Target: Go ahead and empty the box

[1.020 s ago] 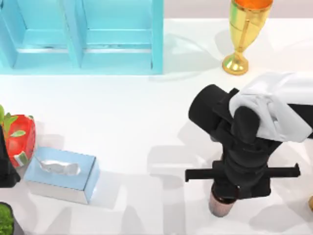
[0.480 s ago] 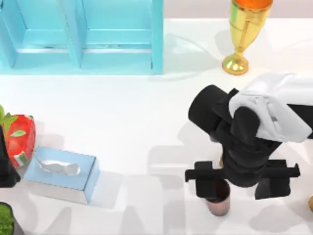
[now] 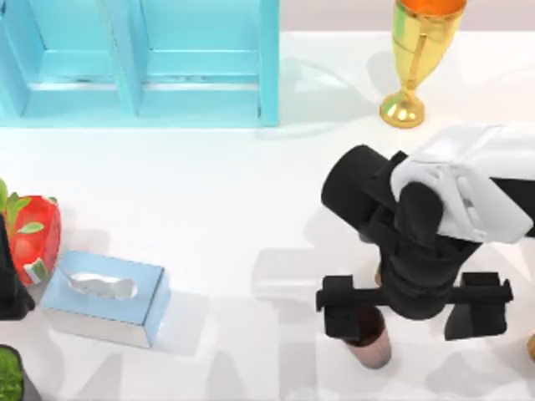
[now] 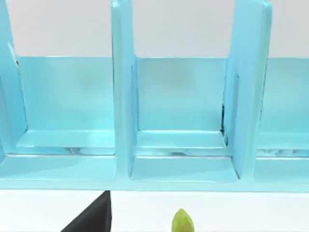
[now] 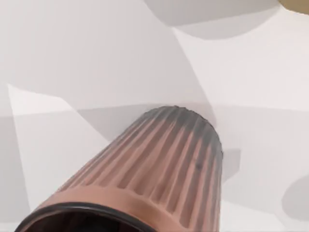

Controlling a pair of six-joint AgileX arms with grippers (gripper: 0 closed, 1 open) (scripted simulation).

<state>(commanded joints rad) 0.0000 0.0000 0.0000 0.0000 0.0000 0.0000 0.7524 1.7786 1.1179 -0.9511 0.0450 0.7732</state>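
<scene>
A: Right gripper (image 3: 415, 307)?

B: Near edge of the bench (image 3: 242, 200), right half in the top view. Jaws spread wide, one finger block on either side, well apart. Nothing pinched between them.

A: What sits under it?

B: A ribbed brown cup (image 3: 369, 341), tilted to the left, just beside the left-hand finger and partly hidden beneath it. In the right wrist view the cup (image 5: 154, 174) leans to one side, dark rim closest to the camera, ribs running down its wall.

A: Touching the finger?

B: Cannot tell from above; the finger overlaps it.

A: Left arm?

B: Parked at the left edge of the top view, a dark piece of it (image 3: 10, 284) showing. Cannot tell how its jaws stand.

A: The box?

B: A pale blue tissue box (image 3: 104, 296) lies on the left side of the bench, near edge, a white tissue (image 3: 100, 286) poking from its top slot. Well apart from the right gripper.

A: Around it?

B: Red strawberry-patterned object (image 3: 33, 238) just beside it on the left. Something green (image 3: 8, 376) at the near left corner.

A: Far side?

B: Blue shelf unit (image 3: 138, 63) with open compartments, far left. The left wrist view faces the unit (image 4: 178, 125); its dividers stand upright. Gold trophy cup (image 3: 414, 58) far right, upright.
</scene>
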